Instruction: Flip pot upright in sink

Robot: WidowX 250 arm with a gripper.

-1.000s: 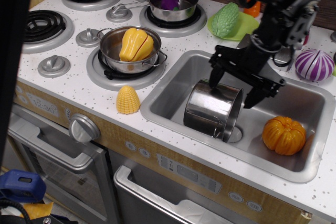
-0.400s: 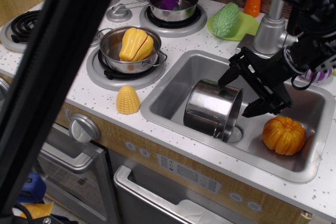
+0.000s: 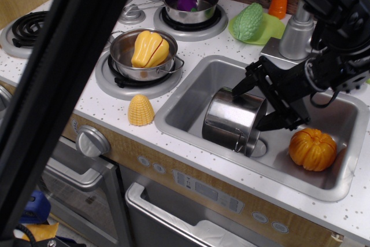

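The shiny steel pot (image 3: 230, 120) lies on its side in the sink (image 3: 196, 93), its mouth facing right over the round drain. My black gripper (image 3: 250, 108) is open at the pot's mouth. One finger (image 3: 240, 85) is by the upper rim and the other finger (image 3: 269, 122) points down at the right of the rim. The jaws stand wide apart astride the rim. I cannot tell whether they touch it.
An orange toy pumpkin (image 3: 313, 149) sits in the sink's right part. A shallow pot with a yellow pepper (image 3: 147, 53), a saucepan with a purple item (image 3: 189, 3), a yellow corn piece (image 3: 140, 110), a green vegetable on a plate (image 3: 250, 21) and the faucet (image 3: 298, 33) are around. A dark bar (image 3: 63, 85) blocks the left.
My gripper has tilted and dropped lower and left, closer to the pot's mouth. The view has not shifted, and a dark bar still crosses the left side. The pot has not moved.
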